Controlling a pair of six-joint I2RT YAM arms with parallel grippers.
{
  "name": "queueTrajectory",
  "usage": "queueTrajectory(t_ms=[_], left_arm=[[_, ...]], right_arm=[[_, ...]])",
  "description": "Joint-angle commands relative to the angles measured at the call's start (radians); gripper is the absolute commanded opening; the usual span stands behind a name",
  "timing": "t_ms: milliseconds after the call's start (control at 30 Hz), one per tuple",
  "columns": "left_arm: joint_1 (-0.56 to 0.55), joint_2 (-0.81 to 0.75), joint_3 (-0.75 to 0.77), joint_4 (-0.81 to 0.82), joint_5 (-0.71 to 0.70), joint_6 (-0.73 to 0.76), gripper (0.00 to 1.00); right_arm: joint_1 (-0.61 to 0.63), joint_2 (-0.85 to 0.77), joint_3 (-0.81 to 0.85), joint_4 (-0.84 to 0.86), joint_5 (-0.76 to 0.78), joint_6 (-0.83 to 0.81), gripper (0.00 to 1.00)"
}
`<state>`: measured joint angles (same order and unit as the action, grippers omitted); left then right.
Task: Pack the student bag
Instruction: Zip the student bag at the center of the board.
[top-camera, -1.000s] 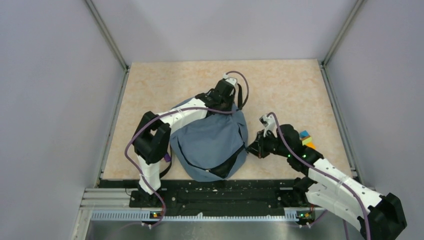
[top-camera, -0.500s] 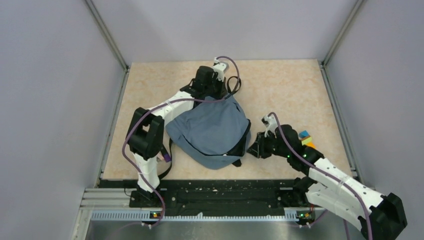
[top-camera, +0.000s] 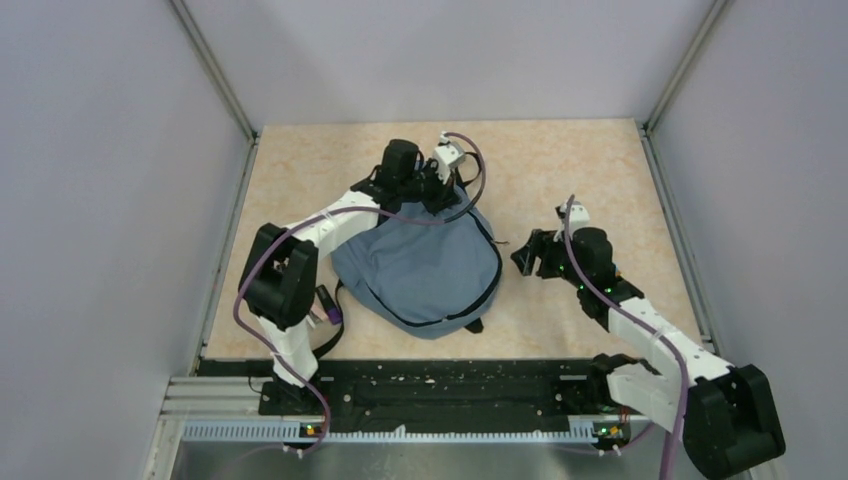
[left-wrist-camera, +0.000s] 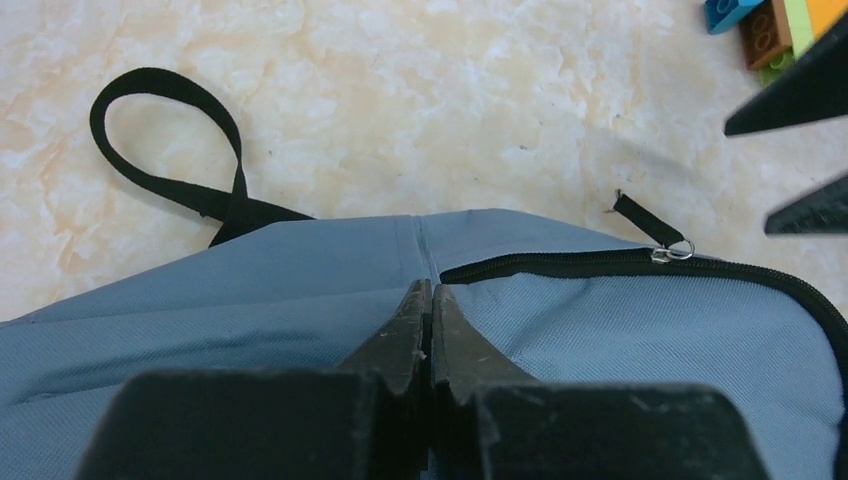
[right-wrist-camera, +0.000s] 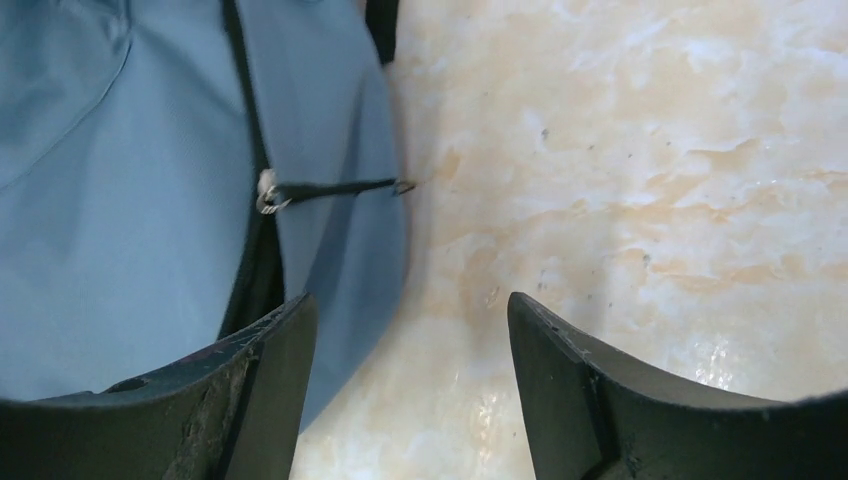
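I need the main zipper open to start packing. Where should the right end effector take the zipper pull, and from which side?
Grip the thin black pull tab, not the metal ring. The tab sticks straight out to the bag's edge, its free tip over the table. So it is probably best to come from that table side, with the open right end effector straddling the tip.
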<state>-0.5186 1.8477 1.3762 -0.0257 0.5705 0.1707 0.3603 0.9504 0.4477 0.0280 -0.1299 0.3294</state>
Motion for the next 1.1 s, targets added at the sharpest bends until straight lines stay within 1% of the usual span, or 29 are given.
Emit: queueTrajectory(t_ms=[0, 67, 100, 167, 233, 300, 433, 567, 733, 867, 1067], left_arm=[[-0.006, -0.113, -0.059, -0.011, 0.053, 0.052, 0.00], [-0.007, -0.128, -0.076, -0.011, 0.038, 0.052, 0.00], [-0.007, -0.134, -0.084, -0.014, 0.032, 0.052, 0.00], [-0.006, -0.143, -0.099, -0.013, 0.018, 0.047, 0.00], [-0.006, -0.150, -0.111, -0.012, 0.004, 0.044, 0.00], [-0.007, -0.162, -0.128, -0.004, -0.009, 0.037, 0.00], [-0.007, -0.178, -0.159, 0.017, -0.022, 0.031, 0.00], [-0.007, -0.179, -0.163, 0.017, -0.012, 0.027, 0.00], [-0.007, -0.174, -0.166, 0.050, -0.006, 0.022, 0.00], [-0.007, -0.170, -0.162, 0.050, -0.002, 0.020, 0.00], [-0.007, -0.172, -0.163, 0.051, 0.002, 0.018, 0.00]], right_arm=[[-0.077, 0.058, -0.019, 0.253, -0.094, 0.107, 0.69], [-0.079, 0.086, -0.029, 0.280, -0.065, 0.204, 0.69], [-0.080, 0.095, -0.046, 0.314, -0.058, 0.279, 0.69], [-0.079, 0.108, -0.090, 0.405, -0.075, 0.432, 0.69], [-0.077, 0.114, -0.150, 0.538, -0.107, 0.586, 0.72], [-0.071, 0.110, -0.201, 0.616, -0.092, 0.714, 0.72], [-0.059, 0.076, -0.220, 0.591, -0.045, 0.857, 0.72], [-0.039, 0.079, -0.223, 0.589, -0.029, 0.930, 0.70], [0.022, 0.126, -0.199, 0.595, 0.002, 0.953, 0.67], [0.066, 0.148, -0.181, 0.566, 0.054, 0.944, 0.68], [0.095, 0.213, -0.180, 0.627, 0.054, 0.980, 0.71]])
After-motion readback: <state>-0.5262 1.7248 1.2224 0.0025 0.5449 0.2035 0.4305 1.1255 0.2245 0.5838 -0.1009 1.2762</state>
